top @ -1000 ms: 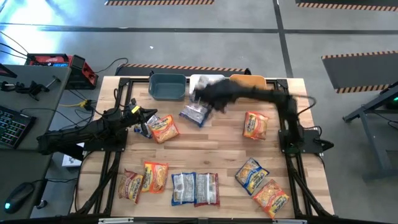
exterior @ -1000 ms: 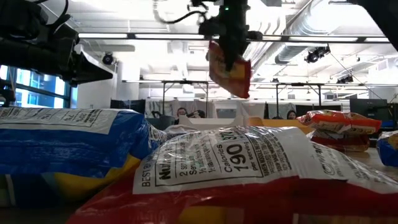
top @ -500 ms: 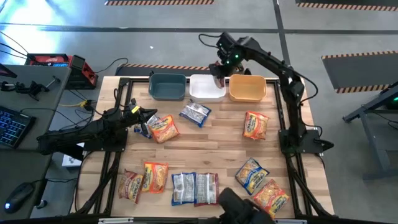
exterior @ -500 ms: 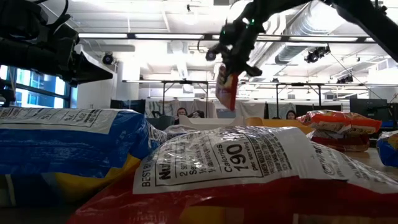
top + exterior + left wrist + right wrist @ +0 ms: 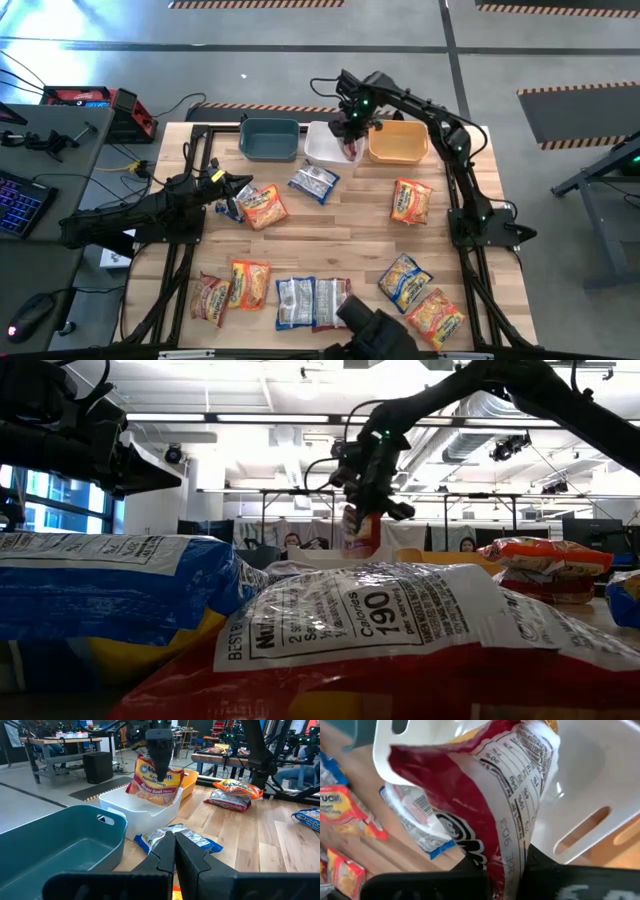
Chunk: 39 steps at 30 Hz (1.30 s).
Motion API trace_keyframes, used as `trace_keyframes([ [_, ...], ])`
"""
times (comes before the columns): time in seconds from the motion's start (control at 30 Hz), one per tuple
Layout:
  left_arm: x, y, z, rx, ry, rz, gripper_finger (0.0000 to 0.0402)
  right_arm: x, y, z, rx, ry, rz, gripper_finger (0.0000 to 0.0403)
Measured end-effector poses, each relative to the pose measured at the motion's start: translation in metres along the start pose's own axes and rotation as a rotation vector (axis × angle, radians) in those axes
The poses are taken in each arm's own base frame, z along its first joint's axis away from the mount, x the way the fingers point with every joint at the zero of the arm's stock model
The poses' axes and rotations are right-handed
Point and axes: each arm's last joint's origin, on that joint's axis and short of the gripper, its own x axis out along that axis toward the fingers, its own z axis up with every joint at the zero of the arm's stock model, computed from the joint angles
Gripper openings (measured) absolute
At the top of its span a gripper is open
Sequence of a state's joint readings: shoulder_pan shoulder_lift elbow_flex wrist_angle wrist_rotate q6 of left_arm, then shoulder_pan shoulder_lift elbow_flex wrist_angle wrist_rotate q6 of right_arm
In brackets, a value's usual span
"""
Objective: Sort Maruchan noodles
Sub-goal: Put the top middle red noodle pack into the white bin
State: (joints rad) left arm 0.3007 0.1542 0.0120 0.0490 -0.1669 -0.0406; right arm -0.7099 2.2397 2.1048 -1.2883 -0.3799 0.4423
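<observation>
The right claw (image 5: 350, 128) pinches a crinkly white-and-maroon plastic noodle packet (image 5: 152, 782) by its top edge, so it hangs straight down into the white rectangular bin (image 5: 325, 150) beneath it, probably for release. The left claw (image 5: 236, 198), pressed together, waits over the wooden surface (image 5: 340, 225).

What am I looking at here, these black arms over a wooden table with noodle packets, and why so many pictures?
It is a robot with two dark arms, each ending in two fingers. One picture looks straight down from above, one looks level across the table, and one comes from a camera on each wrist. The right gripper is shut on a red and white noodle packet and hangs it over the white bin, which stands between a blue bin and an orange bin. The left gripper waits shut near the table's left side. More noodle packets lie spread over the wooden table.
</observation>
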Motion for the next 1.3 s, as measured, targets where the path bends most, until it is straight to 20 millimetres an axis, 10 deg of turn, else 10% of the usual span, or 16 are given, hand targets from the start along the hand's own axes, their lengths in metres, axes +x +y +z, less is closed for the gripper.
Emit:
trace_keyframes([
  [1.03, 0.0, 0.0, 0.0, 0.0, 0.0, 0.0, 0.0001, -0.002, -0.017, 0.002, 0.188, -0.064, -0.205, 0.0003],
  [1.3, 0.0, 0.0, 0.0, 0.0, 0.0, 0.0, 0.0001, 0.007, -0.025, 0.001, 0.171, -0.063, -0.271, 0.0062],
])
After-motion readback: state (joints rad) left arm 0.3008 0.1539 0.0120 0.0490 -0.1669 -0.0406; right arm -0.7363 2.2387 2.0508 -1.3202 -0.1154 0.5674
